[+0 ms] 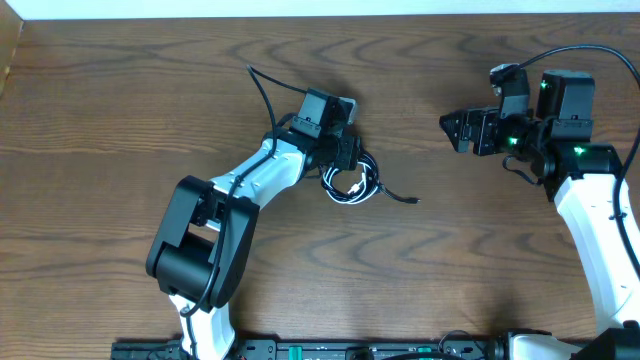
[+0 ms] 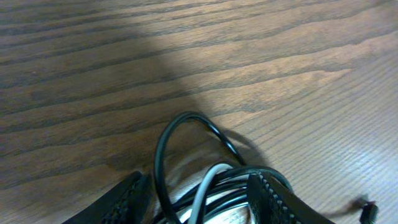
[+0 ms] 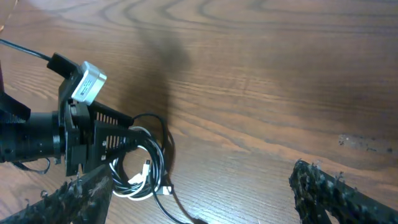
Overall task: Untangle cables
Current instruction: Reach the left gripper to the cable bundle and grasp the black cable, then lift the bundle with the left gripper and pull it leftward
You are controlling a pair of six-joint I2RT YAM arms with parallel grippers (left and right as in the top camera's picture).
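- Counted: two arms, two grippers, two cables (image 1: 352,188), one black and one white, on one wooden table (image 1: 120,100).
- Both cables are wound together in a single small looped bundle, lying just right of the table's centre in the overhead view.
- In the left wrist view, the black cable (image 2: 186,115) is seen arching up in one loop toward 12 o'clock, with the white cable (image 2: 204,185) threaded through below it.
- One loose black tail is run out from the bundle toward 3 o'clock and ends in a small plug end (image 1: 413,200).
- The left gripper (image 1: 348,168) is set down onto the bundle from 11 o'clock. Its two fingers (image 2: 273,199) are seen apart, one on each side of the loops, the cords lying against one of them. Whether the cords are pinched cannot be told.
- The right gripper (image 1: 452,133) is placed at about 2 o'clock from the bundle, well apart from it, pointing toward 9 o'clock. Its jaws are spread wide and nothing is held between them.
- No second bundle is counted. Neither cable is seen lying separate.
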